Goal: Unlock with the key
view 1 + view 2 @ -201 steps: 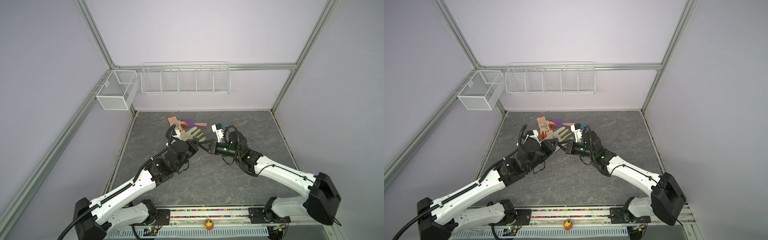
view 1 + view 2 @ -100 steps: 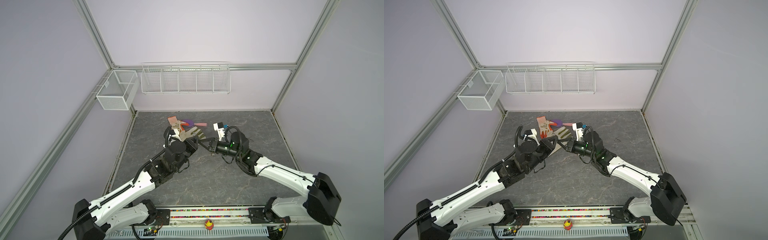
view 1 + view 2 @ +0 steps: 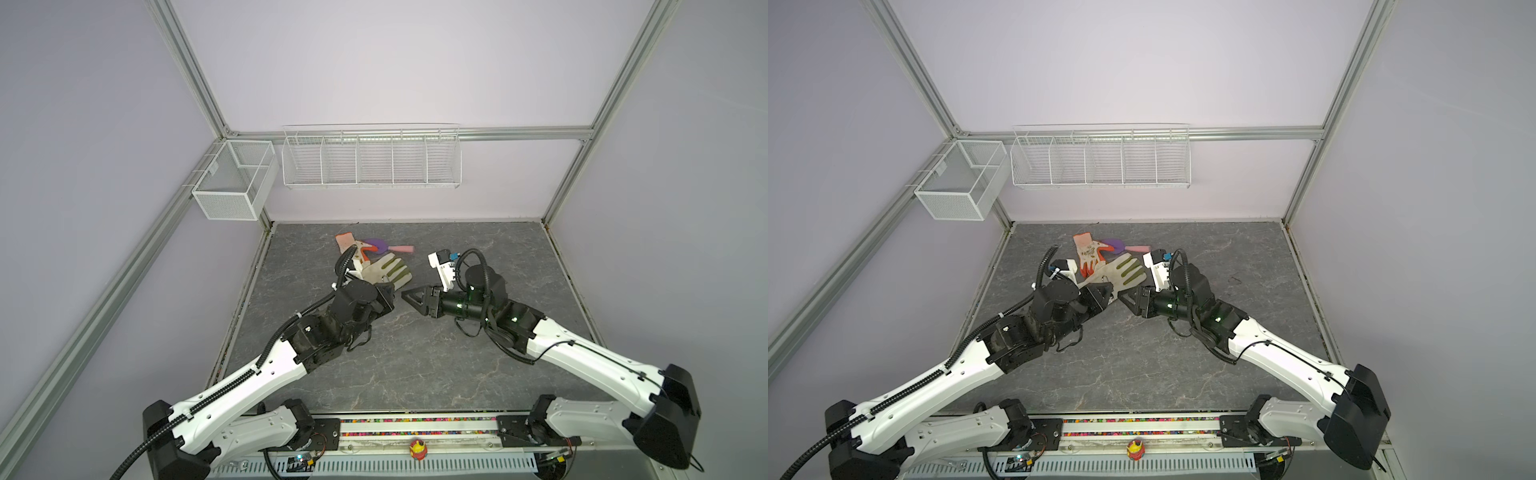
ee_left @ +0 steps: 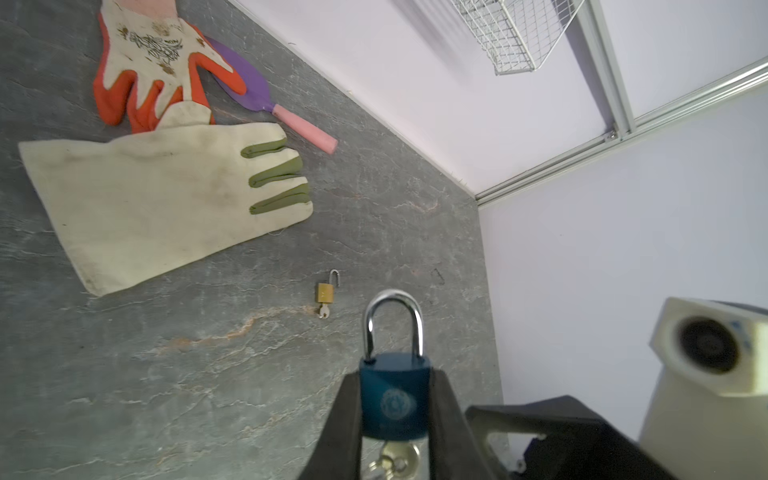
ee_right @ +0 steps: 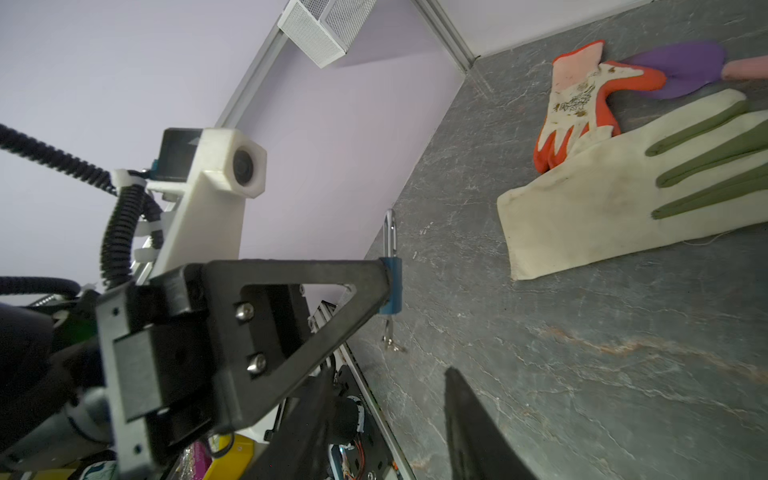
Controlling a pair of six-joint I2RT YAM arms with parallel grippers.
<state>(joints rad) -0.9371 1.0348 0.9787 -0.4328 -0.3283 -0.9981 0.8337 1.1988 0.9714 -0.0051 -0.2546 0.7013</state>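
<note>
A blue padlock (image 4: 395,399) with a silver shackle is clamped by its sides in my left gripper (image 4: 395,374), which is shut on it. The key (image 4: 399,457) sticks out of the lock's underside with a ring hanging from it. In the right wrist view the padlock (image 5: 391,286) shows edge-on, with the key (image 5: 388,336) dangling below it. My right gripper (image 5: 388,370) is open and empty, a short way from the key. In both top views the left gripper (image 3: 386,297) and the right gripper (image 3: 409,297) face each other tip to tip above the middle of the floor.
A cream glove with green fingers (image 3: 384,270), an orange glove (image 3: 347,245) and a purple trowel with a pink handle (image 3: 378,247) lie behind the grippers. A small brass padlock (image 4: 325,293), shackle open and key in it, lies on the floor. Wire baskets (image 3: 370,158) hang on the back wall.
My right gripper has opened, let go of the key and drawn back a little to the right. The left gripper still holds the padlock and has shifted slightly toward the front.
</note>
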